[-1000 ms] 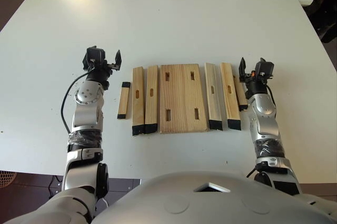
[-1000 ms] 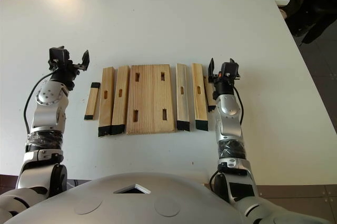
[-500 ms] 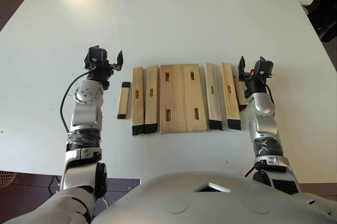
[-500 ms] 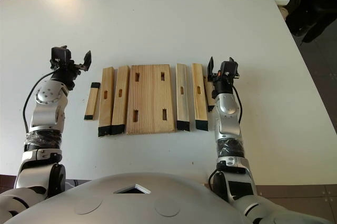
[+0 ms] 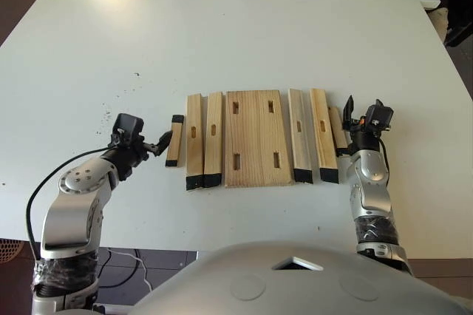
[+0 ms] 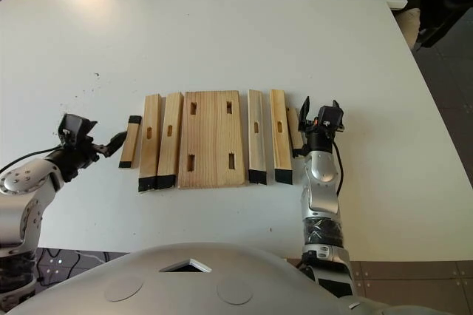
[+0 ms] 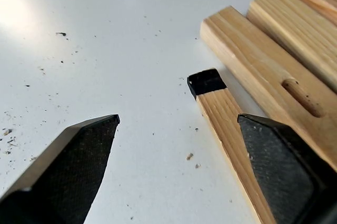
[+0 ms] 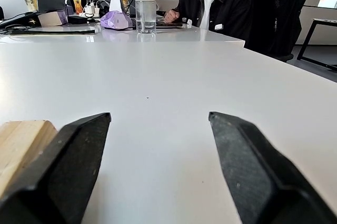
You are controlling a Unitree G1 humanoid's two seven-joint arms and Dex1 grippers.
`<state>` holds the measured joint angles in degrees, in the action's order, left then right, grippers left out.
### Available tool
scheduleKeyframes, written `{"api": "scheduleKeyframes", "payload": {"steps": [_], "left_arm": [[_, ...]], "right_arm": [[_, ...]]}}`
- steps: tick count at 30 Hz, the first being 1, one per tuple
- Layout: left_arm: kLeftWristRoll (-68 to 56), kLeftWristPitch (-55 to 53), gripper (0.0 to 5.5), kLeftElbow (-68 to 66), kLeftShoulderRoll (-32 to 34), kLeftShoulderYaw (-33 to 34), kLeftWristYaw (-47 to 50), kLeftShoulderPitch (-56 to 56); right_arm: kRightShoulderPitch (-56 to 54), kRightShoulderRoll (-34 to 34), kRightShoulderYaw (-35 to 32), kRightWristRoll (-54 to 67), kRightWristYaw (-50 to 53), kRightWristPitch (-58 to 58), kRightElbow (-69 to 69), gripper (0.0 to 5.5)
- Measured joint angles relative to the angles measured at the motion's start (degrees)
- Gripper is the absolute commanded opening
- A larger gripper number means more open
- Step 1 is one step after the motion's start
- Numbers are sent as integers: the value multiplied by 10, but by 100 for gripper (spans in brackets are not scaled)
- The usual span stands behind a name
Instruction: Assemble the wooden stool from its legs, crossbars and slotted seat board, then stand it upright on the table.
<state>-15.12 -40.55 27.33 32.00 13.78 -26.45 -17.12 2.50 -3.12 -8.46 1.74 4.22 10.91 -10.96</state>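
Left hand (image 7: 179, 120) is spread wide, low over the white counter (image 5: 244, 49), just beside a short black-tipped wooden crossbar (image 5: 174, 140). Right hand (image 5: 363, 103) is spread wide. The flat four-slotted wooden seat board (image 5: 255, 137) lies unassembled between black-footed wooden legs (image 5: 194, 140).

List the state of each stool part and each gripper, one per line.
seat board: flat, slots empty
left legs: flat, side by side, unjoined
right legs: flat, side by side, unjoined
left crossbar: flat, loose
right crossbar: flat, loose
left gripper: open, empty, beside left crossbar
right gripper: open, empty
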Motion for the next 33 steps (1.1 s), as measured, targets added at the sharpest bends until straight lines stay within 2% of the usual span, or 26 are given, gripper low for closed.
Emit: {"api": "scheduleKeyframes", "payload": {"steps": [8,21,33], "left_arm": [[5,3,417,12,14,-16,-11,-37],[7,25,417,-30,16,-44,-14,-27],[-38,20,252,-66,18,-20,-42,-18]], "right_arm": [[10,-3,-8,0,-1,-9,12,346],[13,-2,-7,0,-2,-19,15,346],[10,-2,-7,0,-1,-20,15,344]]}}
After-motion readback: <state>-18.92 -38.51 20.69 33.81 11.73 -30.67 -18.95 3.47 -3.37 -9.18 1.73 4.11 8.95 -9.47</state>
